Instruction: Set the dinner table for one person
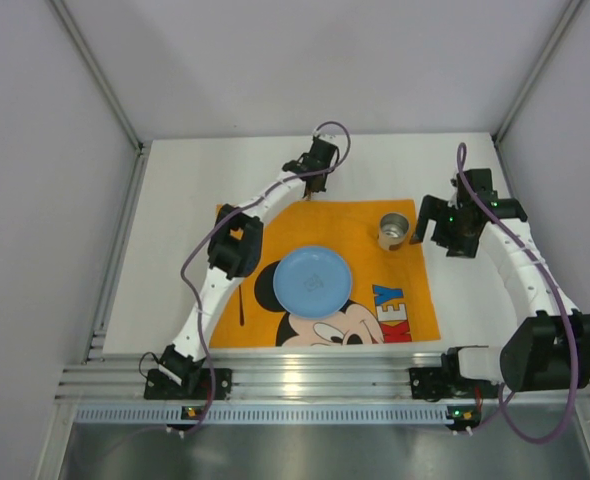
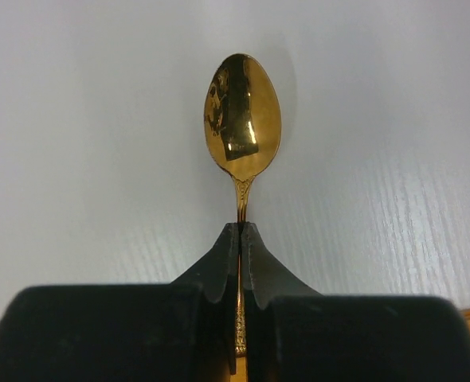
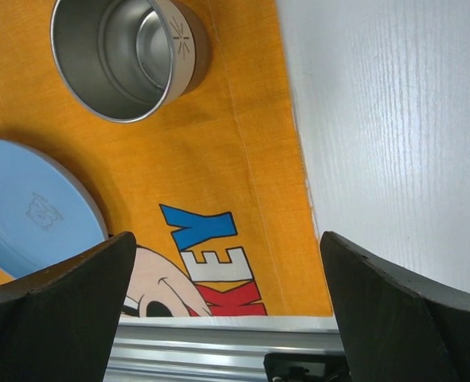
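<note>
letters reading "key" in blue, white and red sit on the orange mickey mouse cloth, which lies on the white desk toward its near edge. right fingers hang spread wide and empty over the cloth's right border, where cloth meets bare desk. farthest back, left fingers are pinched tight on the handle of a gold spoon, seen against bare desk.

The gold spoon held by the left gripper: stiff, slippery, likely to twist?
The gold spoon looks like polished metal, so it is probably stiff and unlikely to bend. Its mirror-like finish suggests it could slip. The left gripper pinches only the thin handle, with the bowl sticking out beyond, so it may pivot if bumped.
</note>
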Robot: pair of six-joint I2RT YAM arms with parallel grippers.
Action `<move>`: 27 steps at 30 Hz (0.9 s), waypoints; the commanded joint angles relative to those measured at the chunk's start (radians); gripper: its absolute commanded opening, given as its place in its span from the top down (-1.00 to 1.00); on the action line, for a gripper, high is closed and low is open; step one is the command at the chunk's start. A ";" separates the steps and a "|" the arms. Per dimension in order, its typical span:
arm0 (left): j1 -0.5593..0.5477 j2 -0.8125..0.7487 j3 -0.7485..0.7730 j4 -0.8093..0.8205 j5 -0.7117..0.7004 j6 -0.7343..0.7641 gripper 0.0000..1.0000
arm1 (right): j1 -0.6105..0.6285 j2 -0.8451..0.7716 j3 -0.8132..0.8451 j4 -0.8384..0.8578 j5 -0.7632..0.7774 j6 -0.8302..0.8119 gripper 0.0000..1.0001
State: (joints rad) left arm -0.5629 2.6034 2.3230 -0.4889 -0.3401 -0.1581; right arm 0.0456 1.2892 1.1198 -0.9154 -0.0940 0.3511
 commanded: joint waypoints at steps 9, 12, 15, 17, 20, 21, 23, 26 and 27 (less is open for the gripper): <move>0.037 -0.270 0.167 0.006 -0.023 -0.115 1.00 | 0.019 -0.031 0.071 0.069 -0.121 0.040 -1.00; 0.034 -0.369 0.049 -0.028 -0.023 -0.142 1.00 | 0.019 -0.053 0.068 0.072 -0.147 0.052 -0.99; 0.026 -0.466 -0.097 -0.066 0.050 -0.249 1.00 | 0.020 -0.096 0.061 0.069 -0.150 0.060 -1.00; -0.021 -0.515 -0.216 -0.089 0.079 -0.316 1.00 | 0.017 -0.131 0.063 0.061 -0.142 0.068 -0.99; -0.142 -0.611 -0.385 -0.093 0.064 -0.467 1.00 | 0.019 -0.192 0.075 0.033 -0.139 0.098 -0.99; -0.176 -0.649 -0.448 -0.093 0.050 -0.557 1.00 | 0.019 -0.209 0.074 0.017 -0.148 0.109 -1.00; -0.270 -0.669 -0.478 -0.126 0.027 -0.662 1.00 | 0.017 -0.270 0.051 -0.010 -0.170 0.141 -1.00; -0.374 -0.660 -0.476 -0.203 -0.011 -0.816 1.00 | 0.017 -0.379 -0.023 -0.040 -0.202 0.170 -0.99; -0.396 -0.643 -0.467 -0.238 -0.023 -0.834 1.00 | 0.019 -0.407 -0.038 -0.049 -0.204 0.172 -0.99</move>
State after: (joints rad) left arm -0.8982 1.9930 1.8374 -0.6502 -0.3145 -0.7956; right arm 0.0570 0.9817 1.1236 -0.9070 -0.2615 0.4778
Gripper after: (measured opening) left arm 0.023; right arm 0.996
